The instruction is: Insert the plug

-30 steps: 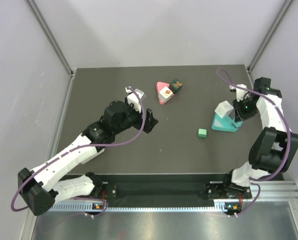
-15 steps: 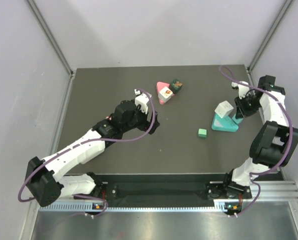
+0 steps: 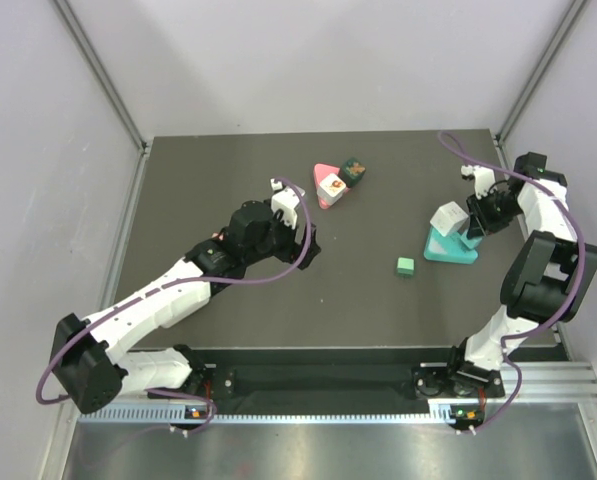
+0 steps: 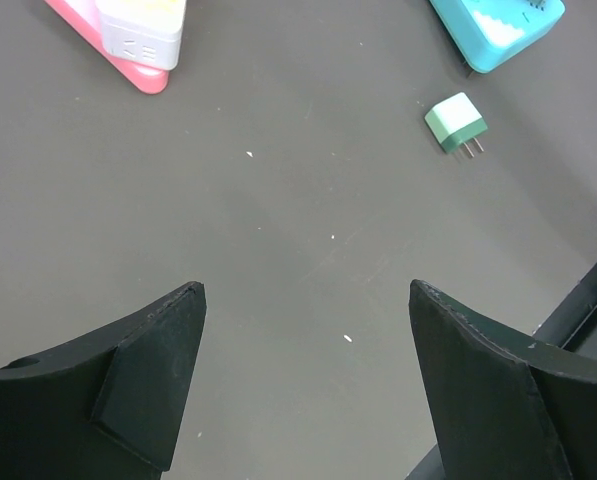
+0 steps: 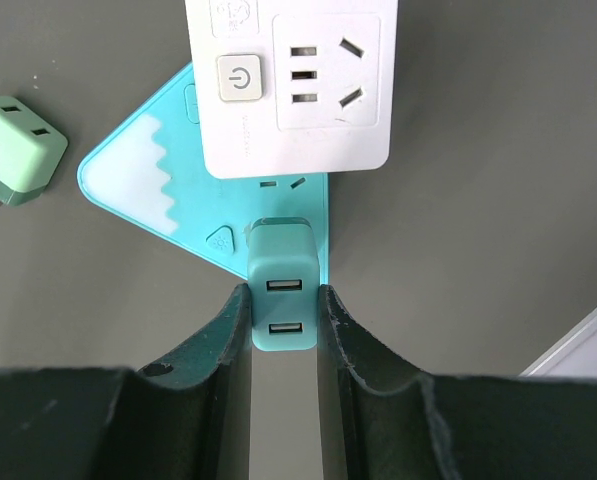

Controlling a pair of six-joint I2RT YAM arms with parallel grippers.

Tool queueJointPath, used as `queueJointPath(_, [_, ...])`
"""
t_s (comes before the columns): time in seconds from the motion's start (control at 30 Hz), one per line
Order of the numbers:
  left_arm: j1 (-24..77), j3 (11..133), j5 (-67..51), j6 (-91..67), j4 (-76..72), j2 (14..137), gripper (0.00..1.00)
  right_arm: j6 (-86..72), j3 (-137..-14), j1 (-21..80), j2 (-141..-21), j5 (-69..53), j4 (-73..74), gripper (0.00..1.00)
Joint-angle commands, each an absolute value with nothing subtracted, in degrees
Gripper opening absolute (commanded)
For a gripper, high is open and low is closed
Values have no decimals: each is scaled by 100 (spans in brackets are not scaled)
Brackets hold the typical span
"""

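A teal plug (image 5: pixel 284 300) with two USB ports is clamped between the fingers of my right gripper (image 5: pixel 284 292), which is shut on it. Its far end rests against the near corner of the teal triangular power strip (image 5: pixel 178 190), just below a pair of slots; its pins are hidden. A white socket cube (image 5: pixel 293 85) sits on that strip. From above, the right gripper (image 3: pixel 475 228) is at the strip's (image 3: pixel 446 252) right side. My left gripper (image 4: pixel 306 290) hangs open over bare table, holding nothing.
A small green plug (image 3: pixel 405 266) lies left of the teal strip. A pink triangular strip (image 3: pixel 321 172) with a white adapter (image 3: pixel 331 186) and a dark green plug (image 3: pixel 354 171) sits at the back centre. Walls enclose the table.
The left arm lowered a little over the table. The right wrist shifted slightly left at the teal strip, still gripping the teal plug.
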State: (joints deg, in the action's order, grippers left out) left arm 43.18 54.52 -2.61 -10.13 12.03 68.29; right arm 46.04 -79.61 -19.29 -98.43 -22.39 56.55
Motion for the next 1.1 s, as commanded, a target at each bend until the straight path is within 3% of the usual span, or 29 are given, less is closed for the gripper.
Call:
queueJointPath(0.0, [4351,5616,-404,-949,1081,6759,87,4711,-8034,-1977,-9844,-2461,5608,0])
queueJointPath(1.07, [4456,5572,-308,-967,1072,6592,86,4570,-7664,-1942,-9361,-2215,5581,0])
